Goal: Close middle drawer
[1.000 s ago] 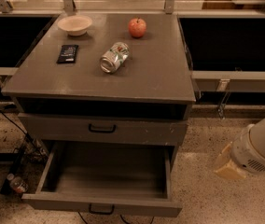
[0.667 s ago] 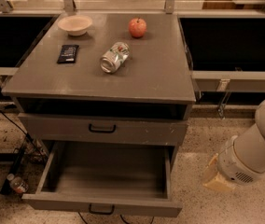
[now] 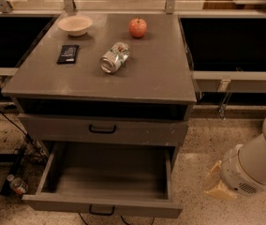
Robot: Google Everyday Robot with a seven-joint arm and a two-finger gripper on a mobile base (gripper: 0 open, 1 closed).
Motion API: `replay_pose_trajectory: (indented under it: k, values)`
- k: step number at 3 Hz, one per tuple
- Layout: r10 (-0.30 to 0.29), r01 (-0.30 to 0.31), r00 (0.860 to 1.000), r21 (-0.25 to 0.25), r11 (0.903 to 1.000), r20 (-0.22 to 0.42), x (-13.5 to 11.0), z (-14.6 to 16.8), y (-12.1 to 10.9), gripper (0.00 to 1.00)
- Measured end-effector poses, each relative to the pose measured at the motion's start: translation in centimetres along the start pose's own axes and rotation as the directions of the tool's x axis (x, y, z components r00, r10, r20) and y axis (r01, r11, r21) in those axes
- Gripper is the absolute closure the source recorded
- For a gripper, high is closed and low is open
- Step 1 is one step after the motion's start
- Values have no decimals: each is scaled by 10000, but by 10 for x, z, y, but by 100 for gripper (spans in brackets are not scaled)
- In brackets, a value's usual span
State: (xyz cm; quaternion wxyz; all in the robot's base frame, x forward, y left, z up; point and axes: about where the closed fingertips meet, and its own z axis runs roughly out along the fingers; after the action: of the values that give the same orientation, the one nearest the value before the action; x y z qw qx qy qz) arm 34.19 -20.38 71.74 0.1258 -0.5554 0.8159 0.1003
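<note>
The middle drawer [image 3: 106, 178] is pulled wide open at the bottom of the grey cabinet. It is a deep, flat-floored box and nothing lies in it. Its low front panel [image 3: 53, 203] carries a small black bar handle [image 3: 101, 211]. Above it, a taller drawer front [image 3: 142, 131] with a black handle [image 3: 102, 129] is closed. My gripper [image 3: 214, 184] shows as a beige tip on the white arm [image 3: 257, 165] at the lower right. It is to the right of the open drawer's front corner and apart from it.
On the cabinet top [image 3: 156, 78] lie a white bowl [image 3: 75, 25], a red apple [image 3: 137, 27], a crushed can [image 3: 114, 57] and a black packet [image 3: 68, 53]. Cables and a small bottle [image 3: 18, 185] lie on the floor at the left. Dark shelving stands on both sides.
My arm and gripper have moved left and down, closer to the open drawer's right front corner. The drawer has not moved.
</note>
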Motion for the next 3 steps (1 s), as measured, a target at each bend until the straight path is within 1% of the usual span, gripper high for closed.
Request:
replay_pose_trajectory:
  k: [1, 2, 3]
  values:
    - [-25, 26, 9994, -3, 10000, 343, 6, 9, 29, 100]
    - [4, 20, 9993, -667, 9978, 369, 33, 54, 97, 100]
    - [54, -27, 9992, -680, 9977, 393, 34, 57, 98, 100]
